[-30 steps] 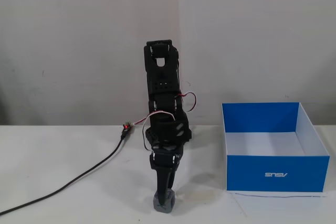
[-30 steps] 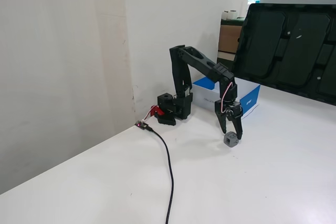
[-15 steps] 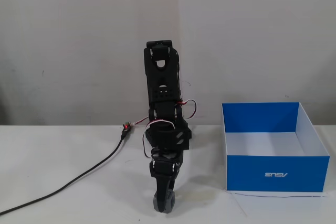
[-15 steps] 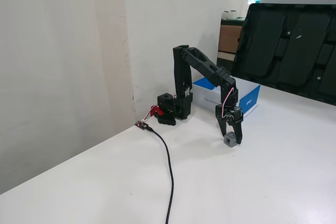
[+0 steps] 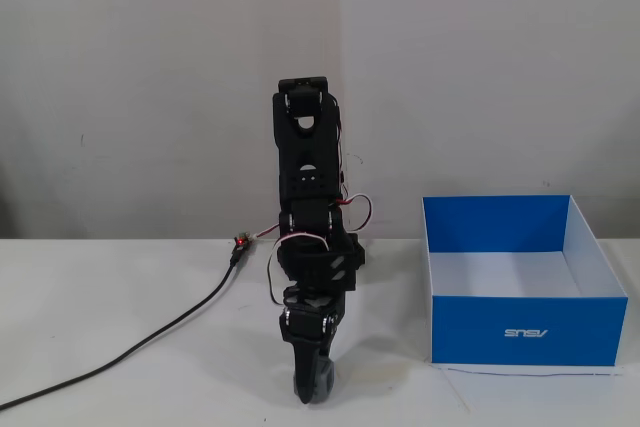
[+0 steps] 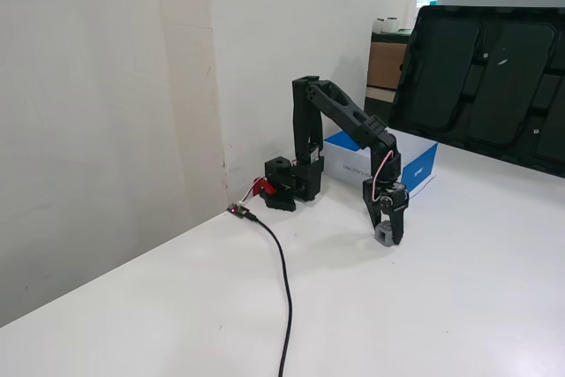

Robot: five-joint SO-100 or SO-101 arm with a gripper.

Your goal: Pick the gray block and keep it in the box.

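My black arm reaches forward and down, so that my gripper (image 5: 312,385) points at the white table. It also shows in the other fixed view (image 6: 389,234). The jaws stand closed around the small gray block (image 5: 318,389), which sits at table height between the fingertips (image 6: 383,235). The blue box (image 5: 525,332) is open-topped and blue and white inside. It stands to the right of the gripper in a fixed view and behind the arm in the other fixed view (image 6: 418,165). The box looks empty.
A black cable (image 5: 150,342) runs from a small board with a red part (image 5: 240,242) across the table's left side, and shows in the other fixed view (image 6: 284,280) too. A large black panel (image 6: 494,77) leans at the far table edge. A wall stands close behind the arm's base.
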